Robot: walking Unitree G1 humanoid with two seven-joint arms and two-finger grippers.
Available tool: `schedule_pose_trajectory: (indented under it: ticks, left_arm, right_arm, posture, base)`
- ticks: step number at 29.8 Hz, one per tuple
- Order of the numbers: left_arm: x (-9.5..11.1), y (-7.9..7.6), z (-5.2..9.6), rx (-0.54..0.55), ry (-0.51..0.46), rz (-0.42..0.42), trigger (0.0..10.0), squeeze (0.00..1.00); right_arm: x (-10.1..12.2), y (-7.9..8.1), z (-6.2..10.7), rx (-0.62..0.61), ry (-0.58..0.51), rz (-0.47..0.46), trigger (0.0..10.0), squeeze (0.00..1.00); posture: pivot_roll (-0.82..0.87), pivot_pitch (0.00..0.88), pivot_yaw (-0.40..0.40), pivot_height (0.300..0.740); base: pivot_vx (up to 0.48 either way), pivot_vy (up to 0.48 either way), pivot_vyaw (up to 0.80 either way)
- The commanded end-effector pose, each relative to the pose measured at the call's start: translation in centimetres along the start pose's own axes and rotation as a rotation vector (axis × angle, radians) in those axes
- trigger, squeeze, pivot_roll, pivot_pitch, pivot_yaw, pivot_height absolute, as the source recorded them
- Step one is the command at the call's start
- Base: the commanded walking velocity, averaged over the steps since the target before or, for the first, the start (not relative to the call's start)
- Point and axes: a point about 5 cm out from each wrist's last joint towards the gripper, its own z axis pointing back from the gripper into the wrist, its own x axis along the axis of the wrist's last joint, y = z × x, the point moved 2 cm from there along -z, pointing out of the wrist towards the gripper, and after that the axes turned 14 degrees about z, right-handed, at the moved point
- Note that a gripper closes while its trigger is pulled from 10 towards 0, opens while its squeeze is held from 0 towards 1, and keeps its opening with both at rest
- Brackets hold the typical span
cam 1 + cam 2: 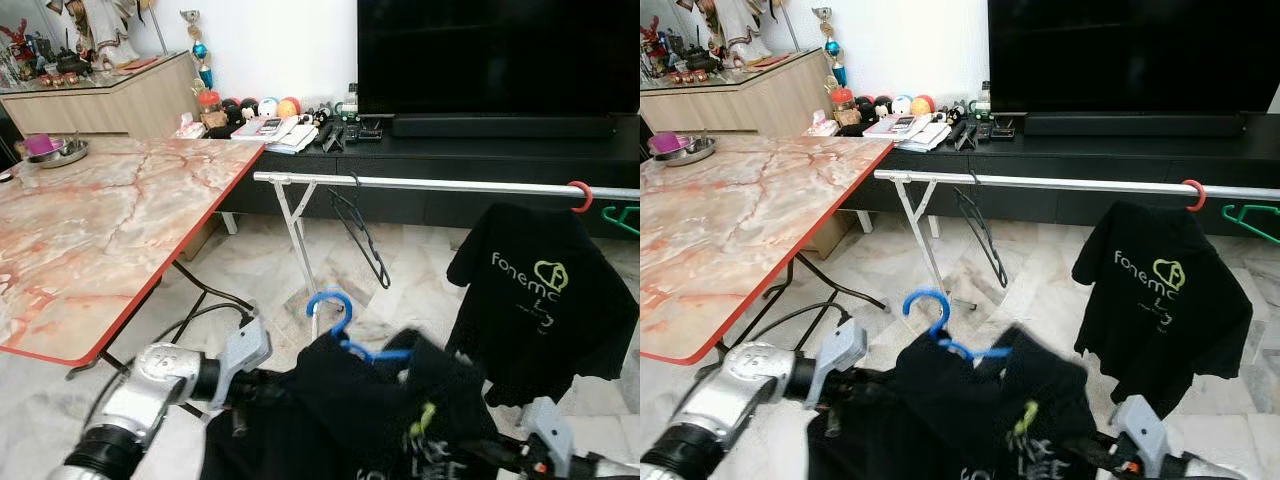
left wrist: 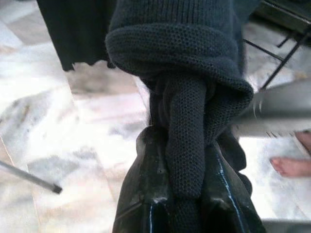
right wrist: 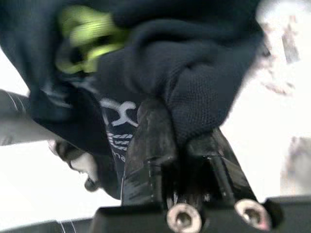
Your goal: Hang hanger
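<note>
A black T-shirt (image 1: 340, 410) on a blue hanger (image 1: 335, 310) is held low in front of me, its hook pointing up below the silver clothes rail (image 1: 450, 184). My left gripper (image 2: 187, 194) is shut on a fold of the shirt's fabric at its left side. My right gripper (image 3: 182, 145) is shut on the shirt's right side, near a green print. On the rail hang an empty black hanger (image 1: 360, 235), a black printed T-shirt (image 1: 540, 300) on a red hanger (image 1: 580, 195), and a green hanger (image 1: 625, 218) at the far right.
A marble-top folding table (image 1: 100, 230) with a red edge stands at the left, with a metal bowl (image 1: 55, 150) on it. Behind the rail is a black TV stand (image 1: 480, 150) with a television. A person's bare foot (image 2: 291, 165) rests on the tiled floor.
</note>
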Motion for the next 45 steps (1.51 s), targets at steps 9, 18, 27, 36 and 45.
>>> schedule_pose_trajectory:
  ticks: [9, 18, 27, 36, 45]
  left_arm:
    - [-2.0, 4.0, 3.8, 0.4, 0.123, -0.047, 0.0, 0.0]
    - [2.1, 5.7, 4.6, 0.51, -0.373, 0.169, 0.0, 0.0]
    - [4.8, 5.6, 4.0, 0.453, -0.598, 0.268, 0.0, 0.0]
    - [1.1, 2.7, -0.2, 0.286, -0.167, 0.019, 0.0, 0.0]
    - [0.7, 3.1, -2.9, 0.449, -0.118, 0.028, 0.0, 0.0]
  right_arm:
    - [-3.2, -1.9, 2.1, -0.163, 0.262, -0.002, 0.0, 0.0]
    - [-4.7, 1.4, -1.4, -0.169, 0.271, -0.176, 0.0, 0.0]
    - [-3.6, 4.2, -5.5, -0.084, 0.221, -0.211, 0.0, 0.0]
    - [-2.9, 1.7, -5.3, -0.18, 0.242, -0.145, 10.0, 0.52]
    - [-0.3, -1.7, -4.2, -0.294, 0.148, -0.142, 10.0, 1.0]
  posture:
    - [0.0, 0.0, 0.082, 0.74]
    - [0.0, 0.0, 0.089, 0.74]
    - [0.0, 0.0, 0.085, 0.74]
    - [0.0, 0.0, 0.077, 0.74]
    - [-0.01, 0.0, 0.072, 0.74]
  base:
    - [0.0, 0.0, 0.0]
    - [0.0, 0.0, 0.0]
    - [0.0, 0.0, 0.0]
    - [0.0, 0.0, 0.0]
    - [0.0, 0.0, 0.0]
